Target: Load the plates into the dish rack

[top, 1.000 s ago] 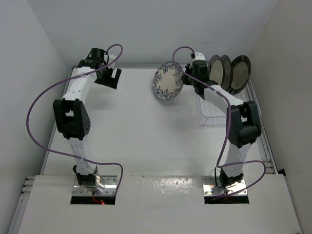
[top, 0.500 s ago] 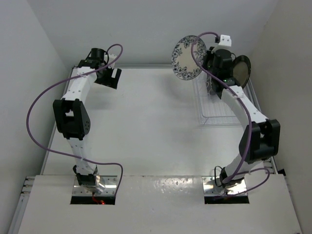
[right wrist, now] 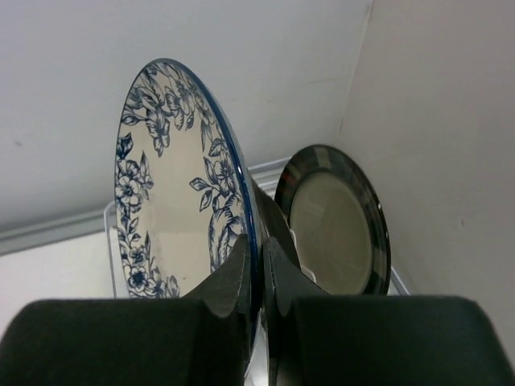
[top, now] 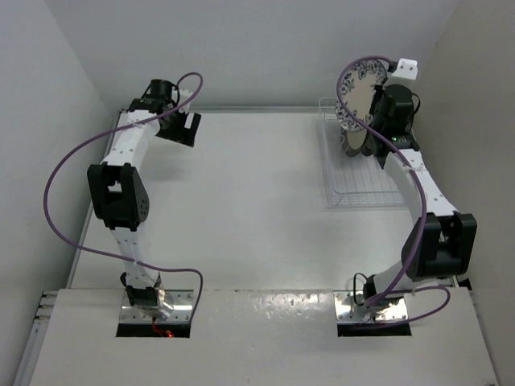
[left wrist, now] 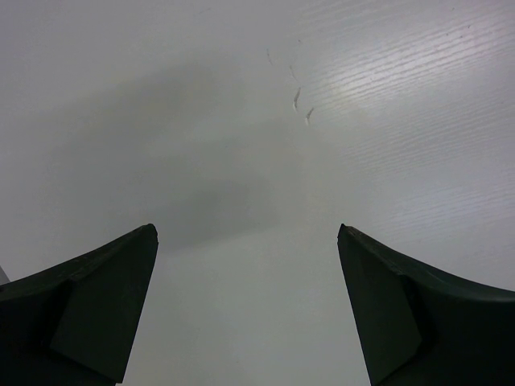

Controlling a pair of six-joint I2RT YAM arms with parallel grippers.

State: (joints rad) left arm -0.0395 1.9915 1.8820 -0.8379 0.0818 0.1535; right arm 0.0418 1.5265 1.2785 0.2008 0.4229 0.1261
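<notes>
Right wrist: right end effector [right wrist: 256,256] pinching floral plate [right wrist: 173,189] rim; left end effector [left wrist: 245,241] spread.

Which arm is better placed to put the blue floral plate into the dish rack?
Right. The right pincer grips the blue floral plate above the dish rack; the left pincer hangs open and empty across the table.

glossy glazed blue floral plate [right wrist: 173,193], shiny dark-rimmed plate [right wrist: 338,225], white coated wire dish rack [top: 362,197], matt smooth white table [top: 241,209].
</notes>
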